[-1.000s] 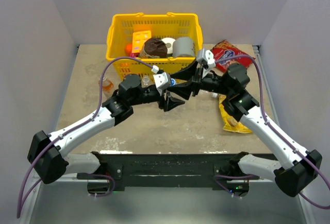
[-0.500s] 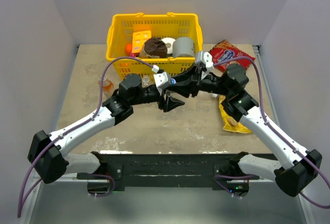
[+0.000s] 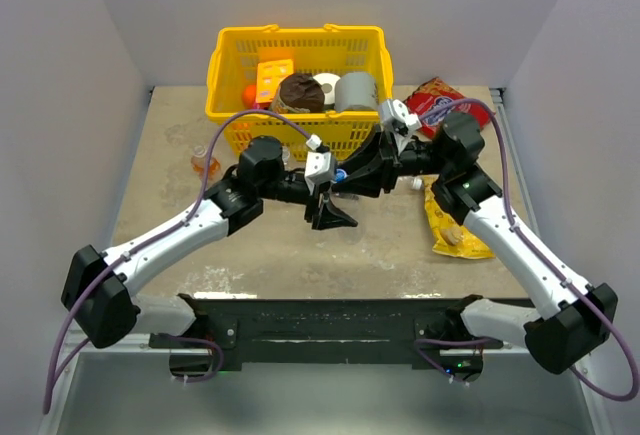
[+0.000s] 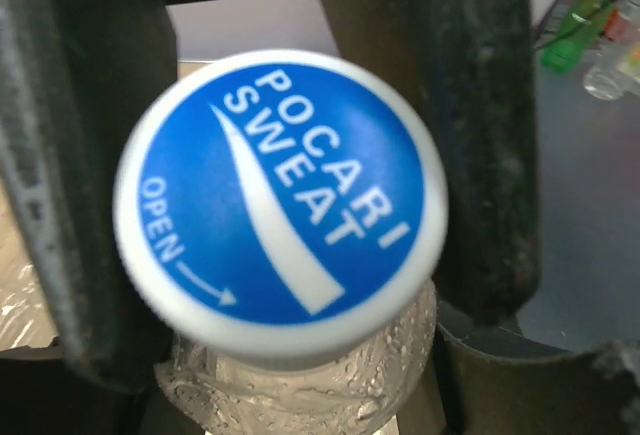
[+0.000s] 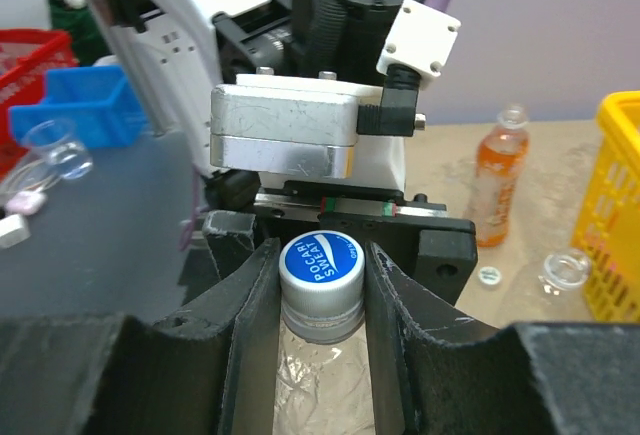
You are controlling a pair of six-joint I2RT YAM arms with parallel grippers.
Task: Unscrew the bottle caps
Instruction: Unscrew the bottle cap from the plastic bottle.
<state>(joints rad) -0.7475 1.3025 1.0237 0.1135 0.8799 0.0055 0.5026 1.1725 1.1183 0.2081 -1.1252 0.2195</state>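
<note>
My left gripper is shut on a crumpled clear bottle and holds it above the table. My right gripper's fingertips press both sides of the blue-faced bottle cap. The cap points up from my left gripper, whose jaws are closed on the bottle's body. In the left wrist view the cap fills the frame, still on the wet bottle neck. An orange bottle stands at the left with an open mouth; it also shows in the right wrist view. A loose cap lies beside it.
A yellow basket at the back holds a grey can, rolls and packets. A clear open bottle lies by the basket. A red snack bag and a yellow bag lie at the right.
Both grippers and the held bottle have shifted a little nearer. The right gripper has closed on the cap.
</note>
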